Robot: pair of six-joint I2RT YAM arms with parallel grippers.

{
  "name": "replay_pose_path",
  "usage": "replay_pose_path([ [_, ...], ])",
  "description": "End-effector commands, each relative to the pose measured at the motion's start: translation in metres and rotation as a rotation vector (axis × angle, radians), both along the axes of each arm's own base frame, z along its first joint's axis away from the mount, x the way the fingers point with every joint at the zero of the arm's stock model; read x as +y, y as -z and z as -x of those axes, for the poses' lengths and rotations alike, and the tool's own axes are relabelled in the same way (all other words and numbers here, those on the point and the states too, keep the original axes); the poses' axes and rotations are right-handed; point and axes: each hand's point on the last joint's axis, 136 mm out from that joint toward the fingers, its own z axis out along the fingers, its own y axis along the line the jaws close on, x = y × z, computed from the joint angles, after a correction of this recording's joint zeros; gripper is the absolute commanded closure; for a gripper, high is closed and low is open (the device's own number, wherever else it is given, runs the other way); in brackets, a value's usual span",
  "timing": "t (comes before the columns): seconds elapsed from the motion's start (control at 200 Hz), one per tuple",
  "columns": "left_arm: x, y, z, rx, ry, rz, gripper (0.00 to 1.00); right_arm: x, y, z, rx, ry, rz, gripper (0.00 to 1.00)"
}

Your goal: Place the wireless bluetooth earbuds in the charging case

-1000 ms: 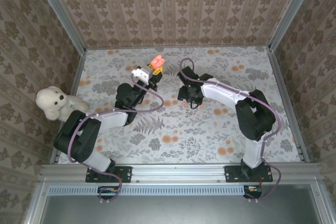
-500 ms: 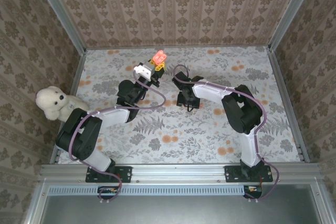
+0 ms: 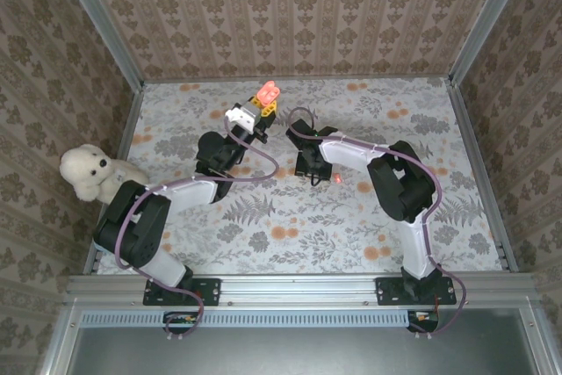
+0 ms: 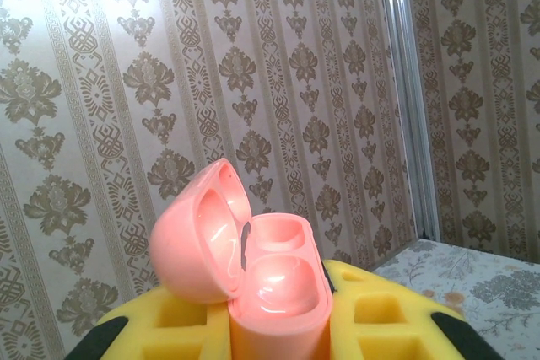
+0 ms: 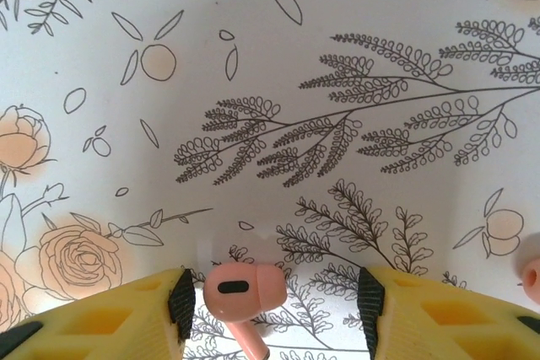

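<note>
One earbud (image 5: 243,291) inside right pincer (image 5: 274,303).

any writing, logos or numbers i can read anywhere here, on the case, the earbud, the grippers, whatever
None can be read.
The pink charging case in the left gripper is plain, with no logo or marking.
The pink earbud between the fingers of the right gripper bears no print.
The tablecloth and wallpaper carry only flower and ornament patterns.

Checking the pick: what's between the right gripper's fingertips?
One pink earbud, lying on the floral tablecloth inside the right gripper, a gap on each side. Seen in the right wrist view.
</note>
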Motion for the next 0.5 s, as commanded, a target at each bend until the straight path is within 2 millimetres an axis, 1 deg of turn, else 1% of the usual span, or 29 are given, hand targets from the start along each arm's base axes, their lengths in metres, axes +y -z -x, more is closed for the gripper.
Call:
replay_pose_path([
  [0.0, -0.0064, -0.0173, 0.0025, -0.062, 0.025, 0.018, 1.0, 0.0036, 0.0069, -0.004, -0.003, 0.008, 0.013, 0.47],
  [0.295, -0.0085, -0.0141, 0.0018, -0.046, 0.04, 0.025, 1.0, 0.0038, 0.0105, -0.0022, 0.0, 0.0, 0.016, 0.56],
  [0.495, -0.0087, -0.0144, 0.002, -0.043, 0.043, 0.028, 1.0, 0.0067, 0.0106, -0.0031, 0.0, -0.003, 0.008, 0.59],
])
